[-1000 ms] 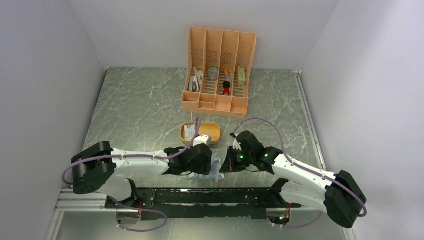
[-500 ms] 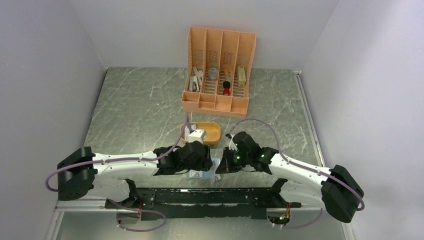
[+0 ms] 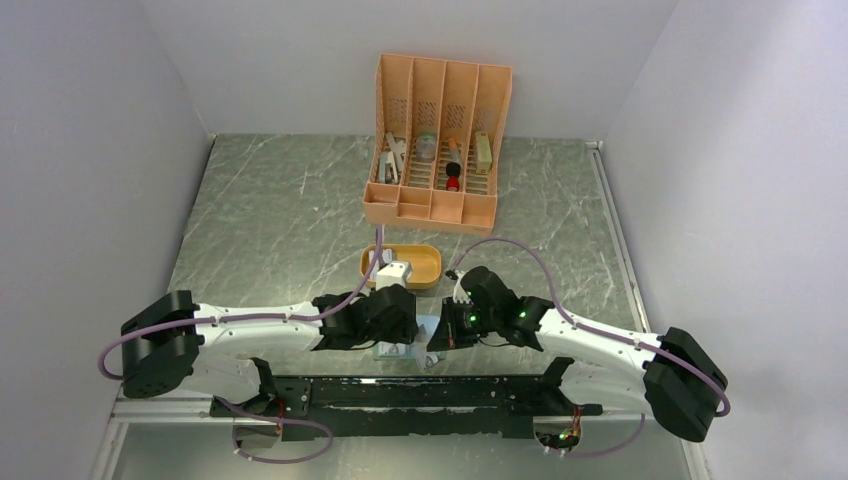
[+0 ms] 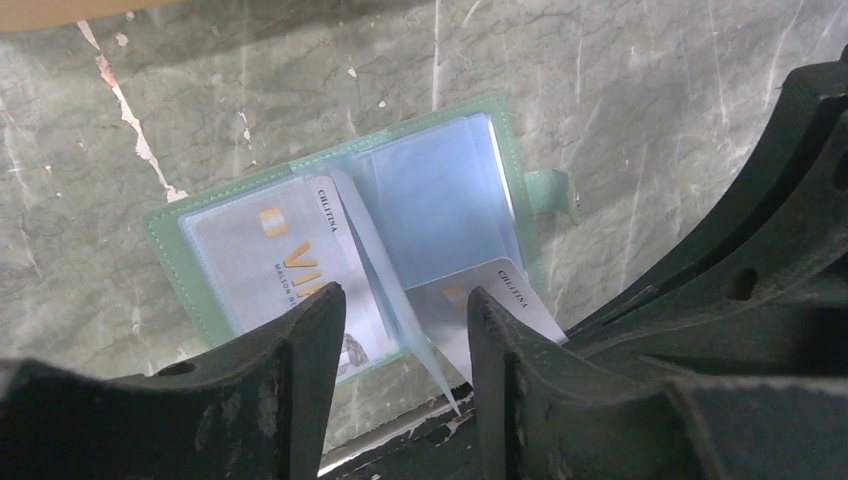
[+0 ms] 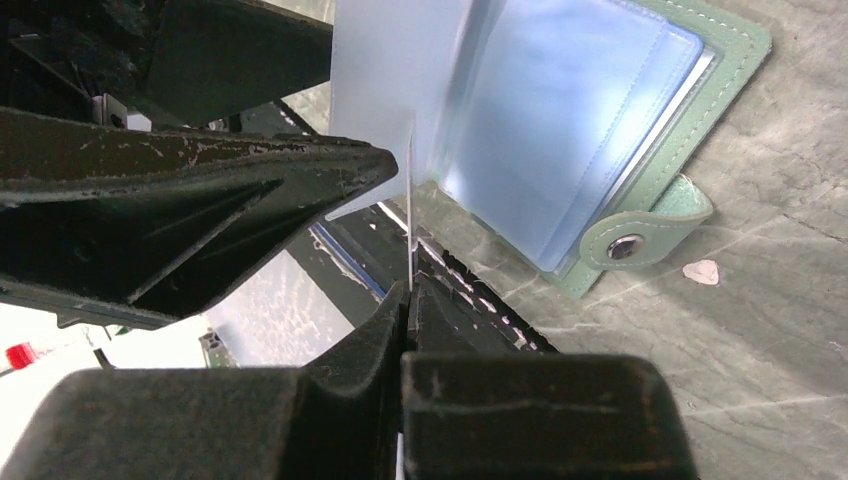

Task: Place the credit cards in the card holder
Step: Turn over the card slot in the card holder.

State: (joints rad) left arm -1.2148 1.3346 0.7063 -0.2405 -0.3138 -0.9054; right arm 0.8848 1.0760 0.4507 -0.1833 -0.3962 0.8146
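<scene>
Left gripper [image 4: 404, 297] fingers apart, nothing clamped, hovering low over the open card holder [image 4: 440, 190] and straddling its lower middle. Right gripper [image 5: 408, 290] fingers pressed together on a thin pale edge, seen edge-on from its own wrist cam; looks like the second credit card [image 4: 490, 300], though I can't fully rule out a pocket leaf. Card holder lies flat and open on the marble bench [image 4: 650, 90] at the near edge, between the two arms, mint-green cover down and clear pockets up. Snap tab [image 4: 555, 195] sticks out to the side, unfastened. First credit card [image 4: 270, 260] sits inside the left-hand pocket, gold markings showing through the plastic. Second credit card is at the lower right of the holder, angled, one end over the right-hand pocket and the other corner out toward the right gripper; can't tell whether it's inside a sleeve or just lying on top. One loose pocket leaf [image 4: 375, 260] stands tilted up along the spine between the two cards. Top cam: both grippers meet over the holder, nearly touching. Orange oval tray [image 3: 425, 262] is just beyond them, and the orange slotted organizer [image 3: 440, 130] is well back by the far wall.
</scene>
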